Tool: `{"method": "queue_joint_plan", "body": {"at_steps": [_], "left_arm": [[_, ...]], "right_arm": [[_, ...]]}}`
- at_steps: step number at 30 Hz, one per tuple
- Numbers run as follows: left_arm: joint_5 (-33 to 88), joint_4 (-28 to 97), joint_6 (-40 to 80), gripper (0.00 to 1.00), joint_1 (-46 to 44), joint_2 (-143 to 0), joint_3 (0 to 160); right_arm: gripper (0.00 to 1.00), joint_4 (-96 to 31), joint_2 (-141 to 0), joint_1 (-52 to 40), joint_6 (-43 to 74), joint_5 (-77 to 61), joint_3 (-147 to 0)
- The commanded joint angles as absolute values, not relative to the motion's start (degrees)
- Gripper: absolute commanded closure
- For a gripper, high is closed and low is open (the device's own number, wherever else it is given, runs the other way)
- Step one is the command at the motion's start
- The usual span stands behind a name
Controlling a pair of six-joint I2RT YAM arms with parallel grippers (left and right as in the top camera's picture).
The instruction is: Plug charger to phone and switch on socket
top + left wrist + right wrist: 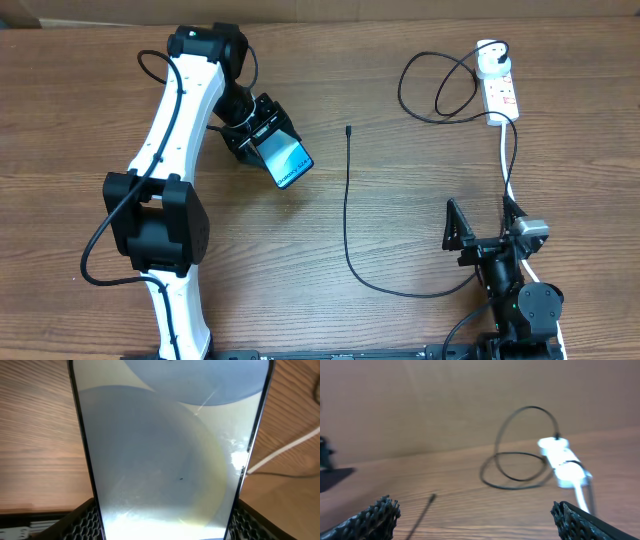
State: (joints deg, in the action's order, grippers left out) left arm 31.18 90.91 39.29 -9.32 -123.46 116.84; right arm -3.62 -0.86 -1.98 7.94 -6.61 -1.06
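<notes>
The left gripper is clamped on the phone, one black ribbed finger on each long edge. The phone sits toward the far left of the table, its lit screen facing up and its free end angled toward the middle. From the wrist camera the screen fills about half the view, pale blue and grey. (I cannot tell whether its far end touches the wood or hangs just above it.)

The charger lies apart from the phone. Its small black tip rests on the bare wood just to the right of the phone. From there the thin cable runs straight toward the near edge, bends right and passes by the right arm. Farther back it makes a loose loop and ends in the round white plug, which is seated at the far end of the socket.

The socket lies in the far right corner with its white cord trailing toward the near edge.

The right gripper is near the front right of the table with its jaws spread wide and nothing between them. Its own camera looks across the wood at the loop and the socket, both rather blurred.
</notes>
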Motion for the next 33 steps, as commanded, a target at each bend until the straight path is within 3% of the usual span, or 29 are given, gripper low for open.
{"method": "queue_joint_plan", "body": {"at_steps": [1,10,20,28,33], "left_arm": [[36.67,91.26,40.27,0.96,-8.75,-123.63,118.32],[40.6,91.18,40.32,0.96,-8.64,-123.63,118.32],[42.72,91.24,40.27,0.96,-8.62,-123.63,118.32],[43.62,90.91,41.56,0.96,-8.62,-123.63,118.32],[44.71,89.73,43.79,0.96,-8.62,-123.63,118.32]], "right_arm": [[0.0,-1.74,-0.62,-2.28,9.19,-17.58,-0.67],[0.0,-8.97,-6.09,-2.28,20.69,-30.13,-13.37],[0.0,-27.55,-30.85,-2.31,20.99,-42.33,-38.06],[0.0,-43.42,-49.3,-3.66,19.7,-42.17,-53.04],[0.0,-47.22,-57.36,-11.27,24.32,-31.2,-60.34]]}}
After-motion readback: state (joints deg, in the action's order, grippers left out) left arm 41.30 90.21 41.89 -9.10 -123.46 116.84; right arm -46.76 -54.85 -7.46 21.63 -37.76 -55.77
